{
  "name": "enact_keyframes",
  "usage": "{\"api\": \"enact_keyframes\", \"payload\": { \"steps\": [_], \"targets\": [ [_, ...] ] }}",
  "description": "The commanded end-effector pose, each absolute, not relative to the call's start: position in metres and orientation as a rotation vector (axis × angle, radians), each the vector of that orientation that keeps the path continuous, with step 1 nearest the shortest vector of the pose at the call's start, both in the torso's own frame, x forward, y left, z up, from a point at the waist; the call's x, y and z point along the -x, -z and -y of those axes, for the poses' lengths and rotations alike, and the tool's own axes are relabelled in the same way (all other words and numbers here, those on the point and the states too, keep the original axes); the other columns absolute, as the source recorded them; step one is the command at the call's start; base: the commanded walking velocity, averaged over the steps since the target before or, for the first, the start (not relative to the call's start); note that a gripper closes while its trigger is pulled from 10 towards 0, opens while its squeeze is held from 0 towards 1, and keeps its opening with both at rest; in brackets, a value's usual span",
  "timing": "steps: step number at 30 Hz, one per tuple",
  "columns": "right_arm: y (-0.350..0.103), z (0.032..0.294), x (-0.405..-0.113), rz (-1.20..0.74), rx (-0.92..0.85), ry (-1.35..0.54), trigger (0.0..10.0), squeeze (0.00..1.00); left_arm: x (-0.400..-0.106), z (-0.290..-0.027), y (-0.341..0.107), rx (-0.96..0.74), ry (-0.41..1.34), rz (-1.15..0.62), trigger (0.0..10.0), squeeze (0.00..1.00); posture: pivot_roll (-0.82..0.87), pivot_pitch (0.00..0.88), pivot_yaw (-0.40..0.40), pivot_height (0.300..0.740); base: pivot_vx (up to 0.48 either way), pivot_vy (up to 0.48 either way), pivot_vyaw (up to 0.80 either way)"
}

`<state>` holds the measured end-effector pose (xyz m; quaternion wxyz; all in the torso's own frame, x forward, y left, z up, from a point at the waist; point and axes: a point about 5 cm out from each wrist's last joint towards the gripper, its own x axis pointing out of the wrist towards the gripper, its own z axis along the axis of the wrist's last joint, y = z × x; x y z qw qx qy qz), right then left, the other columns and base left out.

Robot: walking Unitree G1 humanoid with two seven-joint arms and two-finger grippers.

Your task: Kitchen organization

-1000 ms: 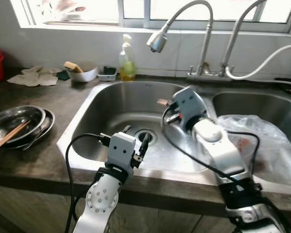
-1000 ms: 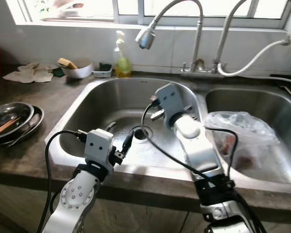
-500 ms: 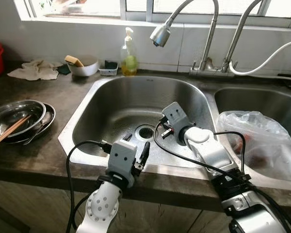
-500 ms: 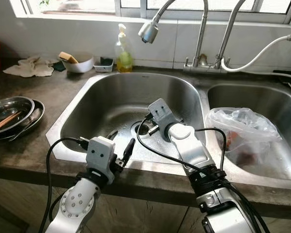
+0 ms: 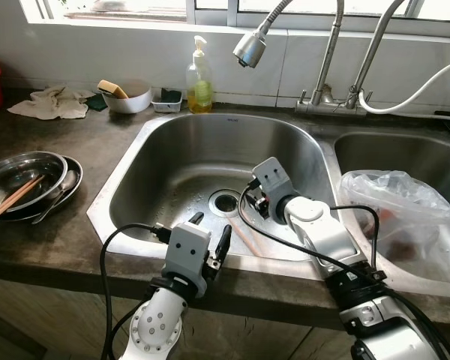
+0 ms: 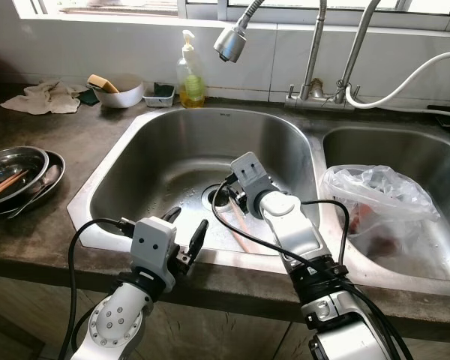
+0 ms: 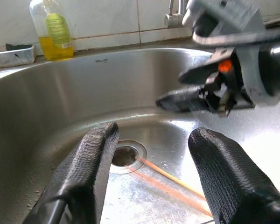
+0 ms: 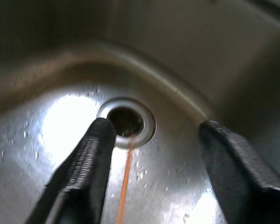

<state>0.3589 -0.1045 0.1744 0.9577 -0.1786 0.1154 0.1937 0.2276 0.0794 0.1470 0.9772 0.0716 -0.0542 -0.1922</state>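
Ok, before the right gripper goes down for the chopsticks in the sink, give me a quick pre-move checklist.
1. Right gripper open: ok, fingers spread wide.
2. Right gripper lined up over the chopsticks: ok, one chopstick runs between the fingers in the right wrist view.
3. Chopsticks reachable: ok, lying flat on the bottom of the left sink basin, one end at the drain.
4. Both chopsticks together: cannot tell, they look slightly splayed in the left wrist view.
5. Left gripper out of the way: ok, open, at the sink's front edge.
6. Plastic bag clear of the path: ok, in the right basin.
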Motion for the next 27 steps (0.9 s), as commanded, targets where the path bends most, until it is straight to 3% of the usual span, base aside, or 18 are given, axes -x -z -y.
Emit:
{"api": "enact_keyframes", "payload": {
  "steps": [1, 2, 4, 21, 27],
  "targets": [
    [-0.182, 0.109, -0.357, -0.184, 0.326, -0.362, 10.0, 1.0, -0.226, -0.077, -0.141, -0.151, 0.411, 0.076, 10.0, 0.0, 0.17, 0.088, -0.049, 0.74, 0.0, 0.0, 0.0],
    [-0.188, 0.113, -0.353, -0.136, 0.287, -0.326, 10.0, 0.04, -0.225, -0.077, -0.141, -0.148, 0.416, 0.077, 10.0, 0.0, 0.17, 0.084, -0.049, 0.74, 0.0, 0.0, 0.0],
    [-0.194, 0.116, -0.348, -0.079, 0.256, -0.292, 10.0, 0.0, -0.226, -0.077, -0.142, -0.142, 0.419, 0.079, 10.0, 0.0, 0.17, 0.078, -0.044, 0.74, 0.0, 0.0, 0.0],
    [-0.207, 0.147, -0.274, 0.184, 0.103, -0.096, 10.0, 0.0, -0.229, -0.085, -0.146, -0.147, 0.406, 0.119, 10.0, 0.0, 0.15, 0.05, -0.011, 0.74, 0.0, 0.0, 0.0],
    [-0.2, 0.14, -0.248, 0.212, 0.039, -0.092, 10.0, 0.0, -0.228, -0.087, -0.151, -0.13, 0.388, 0.16, 10.0, 0.0, 0.14, 0.038, -0.003, 0.74, 0.0, 0.0, 0.0]
  ]
}}
